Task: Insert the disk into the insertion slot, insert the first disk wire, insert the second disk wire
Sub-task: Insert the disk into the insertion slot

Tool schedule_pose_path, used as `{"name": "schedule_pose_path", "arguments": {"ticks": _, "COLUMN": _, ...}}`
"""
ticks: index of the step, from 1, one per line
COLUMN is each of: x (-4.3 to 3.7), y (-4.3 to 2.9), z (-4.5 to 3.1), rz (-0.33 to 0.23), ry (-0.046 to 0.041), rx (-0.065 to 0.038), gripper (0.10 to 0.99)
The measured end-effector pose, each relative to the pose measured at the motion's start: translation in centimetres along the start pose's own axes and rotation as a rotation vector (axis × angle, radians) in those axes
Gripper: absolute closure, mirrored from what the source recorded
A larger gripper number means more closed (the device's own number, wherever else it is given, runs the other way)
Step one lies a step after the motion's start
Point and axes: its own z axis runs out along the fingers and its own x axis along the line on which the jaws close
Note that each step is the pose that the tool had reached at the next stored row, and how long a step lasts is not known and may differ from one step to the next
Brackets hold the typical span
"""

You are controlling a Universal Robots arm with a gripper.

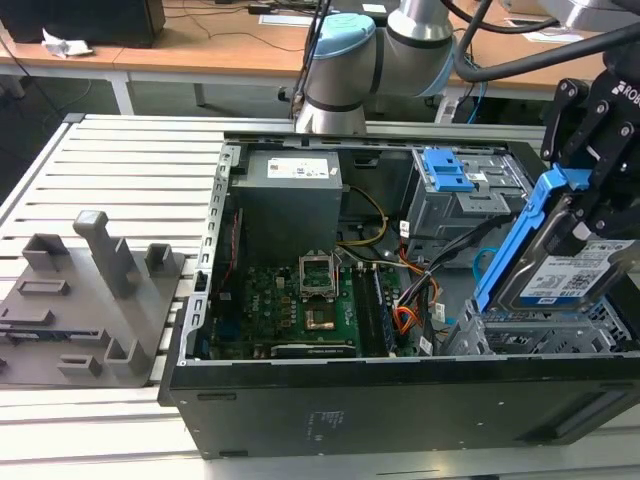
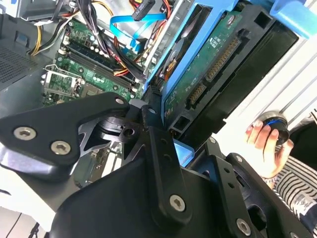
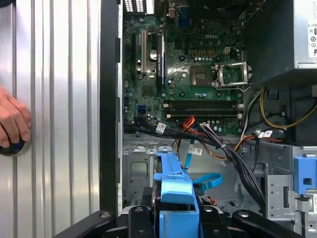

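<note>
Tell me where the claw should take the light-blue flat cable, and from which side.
Pinch the second disk wire across its flat faces at the loop, coming down through the open case: the loop sits exposed beside the black wire bundle, and a ribbon would likely slip edgewise.

Wooden desk [image 1: 200, 52] behind slatted table [image 1: 120, 165]

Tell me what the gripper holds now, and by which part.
The gripper holds the disk by its blue frame, at the raised end; the fingers press the frame from both sides.
</note>
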Motion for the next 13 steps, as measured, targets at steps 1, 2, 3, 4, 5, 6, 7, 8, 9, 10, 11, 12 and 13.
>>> {"name": "schedule_pose_path", "arguments": {"ticks": 1, "x": 0.0, "y": -0.06, "z": 0.14, "rz": 0.0, "ry": 0.0, "rx": 0.0, "gripper": 0.722}}
{"name": "schedule_pose_path", "arguments": {"ticks": 2, "x": 0.0, "y": -0.11, "z": 0.29, "rz": 0.0, "ry": 0.0001, "rx": 0.0, "gripper": 0.722}}
{"name": "schedule_pose_path", "arguments": {"ticks": 3, "x": 0.0, "y": -0.12, "z": 0.44, "rz": 0.0, "ry": -0.0001, "rx": 0.0, "gripper": 0.722}}
{"name": "schedule_pose_path", "arguments": {"ticks": 4, "x": 0.0, "y": -0.13, "z": 0.65, "rz": 0.0, "ry": -0.0001, "rx": 0.0, "gripper": 0.722}}
{"name": "schedule_pose_path", "arguments": {"ticks": 5, "x": 0.0, "y": -0.15, "z": 0.97, "rz": 0.0, "ry": -0.0003, "rx": 0.0, "gripper": 0.722}}
{"name": "schedule_pose_path", "arguments": {"ticks": 6, "x": 0.0, "y": -0.16, "z": 1.29, "rz": 0.0, "ry": -0.0003, "rx": 0.0, "gripper": 0.722}}
{"name": "schedule_pose_path", "arguments": {"ticks": 7, "x": -0.01, "y": -0.17, "z": 1.54, "rz": 0.0, "ry": -0.0001, "rx": 0.0, "gripper": 0.722}}
{"name": "schedule_pose_path", "arguments": {"ticks": 8, "x": -0.01, "y": -0.18, "z": 1.85, "rz": 0.0, "ry": 0.0, "rx": 0.0, "gripper": 0.722}}
{"name": "schedule_pose_path", "arguments": {"ticks": 9, "x": -0.01, "y": -0.19, "z": 2.12, "rz": 0.0, "ry": -0.0001, "rx": -0.001, "gripper": 0.722}}
{"name": "schedule_pose_path", "arguments": {"ticks": 10, "x": -0.01, "y": -0.2, "z": 2.31, "rz": 0.0, "ry": -0.0001, "rx": -0.001, "gripper": 0.722}}
{"name": "schedule_pose_path", "arguments": {"ticks": 11, "x": -0.01, "y": -0.22, "z": 2.66, "rz": 0.0, "ry": -0.0001, "rx": -0.001, "gripper": 0.722}}
{"name": "schedule_pose_path", "arguments": {"ticks": 12, "x": -0.01, "y": -0.23, "z": 2.88, "rz": 0.0, "ry": -0.0001, "rx": -0.001, "gripper": 0.722}}
{"name": "schedule_pose_path", "arguments": {"ticks": 13, "x": -0.01, "y": -0.23, "z": 3.05, "rz": 0.0, "ry": 0.0001, "rx": -0.001, "gripper": 0.722}}
